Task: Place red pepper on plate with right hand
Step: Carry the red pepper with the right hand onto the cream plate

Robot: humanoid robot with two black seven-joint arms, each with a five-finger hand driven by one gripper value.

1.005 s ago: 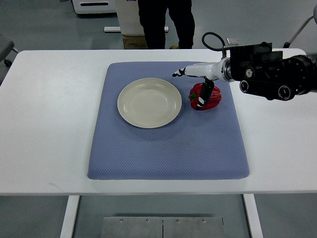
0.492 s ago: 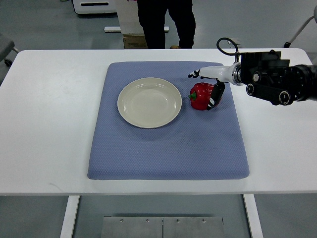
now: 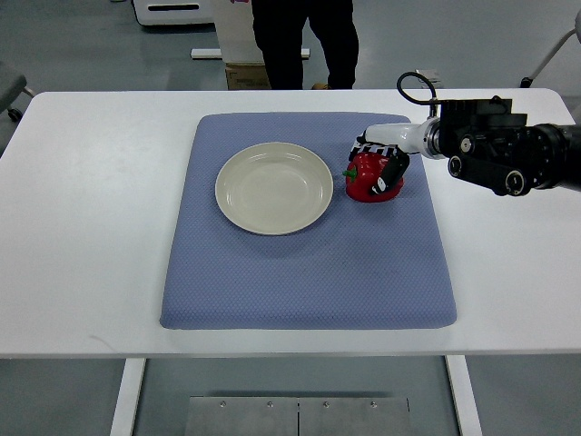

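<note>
The red pepper sits on the blue mat, just to the right of the cream plate and not on it. The right hand reaches in from the right edge and wraps over the pepper's top and right side; its black-tipped fingers are curled down around the pepper, clamped on it. The pepper appears to rest on the mat. The plate lies bare near the mat's middle. The mat covers part of the white surface. A person in dark trousers stands beyond the far edge.
</note>
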